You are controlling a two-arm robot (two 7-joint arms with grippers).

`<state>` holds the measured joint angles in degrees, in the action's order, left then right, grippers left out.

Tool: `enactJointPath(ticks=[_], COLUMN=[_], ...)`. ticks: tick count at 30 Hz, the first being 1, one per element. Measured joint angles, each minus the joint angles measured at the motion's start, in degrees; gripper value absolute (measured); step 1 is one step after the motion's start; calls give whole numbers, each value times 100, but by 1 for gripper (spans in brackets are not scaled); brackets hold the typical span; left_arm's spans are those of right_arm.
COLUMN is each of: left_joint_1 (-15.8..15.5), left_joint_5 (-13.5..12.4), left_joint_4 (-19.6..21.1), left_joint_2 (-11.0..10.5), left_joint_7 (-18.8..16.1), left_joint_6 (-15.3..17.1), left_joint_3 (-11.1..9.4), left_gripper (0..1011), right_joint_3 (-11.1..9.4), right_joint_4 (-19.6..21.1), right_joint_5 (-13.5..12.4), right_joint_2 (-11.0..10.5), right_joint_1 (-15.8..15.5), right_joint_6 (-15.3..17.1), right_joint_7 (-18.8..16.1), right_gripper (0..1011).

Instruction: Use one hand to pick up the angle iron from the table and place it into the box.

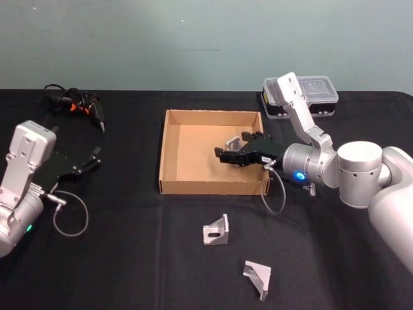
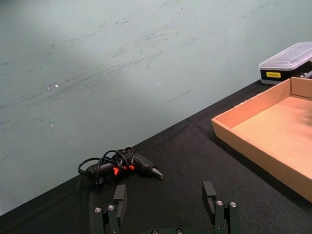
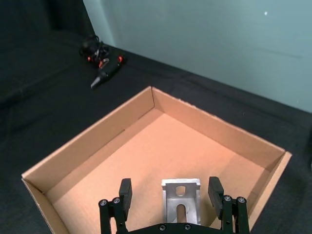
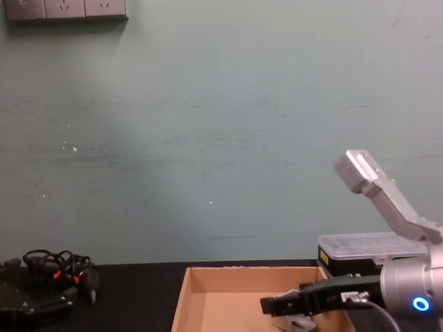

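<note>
The tan cardboard box [image 1: 171, 152] sits mid-table on the black table [image 1: 129, 258]. One silver angle iron [image 1: 232, 141] lies on the box floor near its right wall. My right gripper [image 1: 230, 148] hovers over it, open; in the right wrist view the angle iron [image 3: 180, 202] sits between the fingers [image 3: 126, 192] with a gap on each side. Two more angle irons [image 1: 216, 230] [image 1: 258, 278] lie on the table in front of the box. My left gripper [image 1: 90, 160] rests at the far left, open [image 2: 165, 197], holding nothing.
A black case with a clear lid [image 1: 310, 97] stands behind the box at the right. A black tool with a coiled cable [image 1: 74, 103] lies at the back left. Bare tabletop stretches between the left arm and the box.
</note>
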<state>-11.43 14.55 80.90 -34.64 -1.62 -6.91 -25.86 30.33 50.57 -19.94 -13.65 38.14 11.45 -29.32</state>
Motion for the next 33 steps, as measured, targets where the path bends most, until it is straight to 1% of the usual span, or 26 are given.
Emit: enactJointPath(ticks=[1, 4, 6, 7, 12, 15, 16, 19, 20, 22, 23, 24, 25, 27, 28, 32, 33], left_joint_1=[0, 0, 0, 0, 0, 0, 0, 0, 0, 0, 0, 0, 0, 0, 0, 0, 0], left_joint_5=[0, 0, 0, 0, 0, 0, 0, 0, 0, 0, 0, 0, 0, 0, 0, 0, 0], left_joint_4=[0, 0, 0, 0, 0, 0, 0, 0, 0, 0, 0, 0, 0, 0, 0, 0, 0], left_joint_2=[0, 0, 0, 0, 0, 0, 0, 0, 0, 0, 0, 0, 0, 0, 0, 0, 0], left_joint_7=[0, 0, 0, 0, 0, 0, 0, 0, 0, 0, 0, 0, 0, 0, 0, 0, 0], left_joint_6=[0, 0, 0, 0, 0, 0, 0, 0, 0, 0, 0, 0, 0, 0, 0, 0, 0], left_joint_3=[0, 0, 0, 0, 0, 0, 0, 0, 0, 0, 0, 0, 0, 0, 0, 0, 0], left_gripper=[1011, 1011, 1011, 1011, 1011, 1012, 1011, 1011, 1011, 1011, 1011, 1011, 1011, 1011, 1011, 1011, 1011], right_joint_3=[0, -75, -138, -138, -221, -261, -281, -308, -321, -333, -347, -360, -383, -402, -425, -473, -497], right_joint_4=[0, 173, 358, 358, 690, 984, 1173, 1517, 1751, 1997, 2236, 2362, 2643, 2874, 3115, 3565, 3743], right_joint_5=[0, -7, -50, -50, -178, -273, -327, -416, -471, -522, -572, -599, -663, -711, -766, -870, -925], right_joint_2=[0, -48, -100, -100, -212, -329, -416, -573, -691, -821, -959, -1033, -1201, -1353, -1515, -1846, -1982], right_joint_1=[0, -98, -201, -201, -371, -520, -619, -788, -910, -1038, -1166, -1239, -1407, -1552, -1710, -2040, -2183], right_joint_6=[0, -44, -92, -92, -122, -94, -58, 15, 65, 131, 195, 225, 289, 333, 368, 395, 396], right_joint_7=[0, -22, -88, -88, -243, -319, -349, -385, -408, -428, -449, -454, -474, -496, -521, -583, -601], right_gripper=[1004, 1004, 1004, 1004, 1004, 1004, 1004, 1004, 1004, 1004, 1004, 1004, 1004, 1004, 1004, 1004, 1004])
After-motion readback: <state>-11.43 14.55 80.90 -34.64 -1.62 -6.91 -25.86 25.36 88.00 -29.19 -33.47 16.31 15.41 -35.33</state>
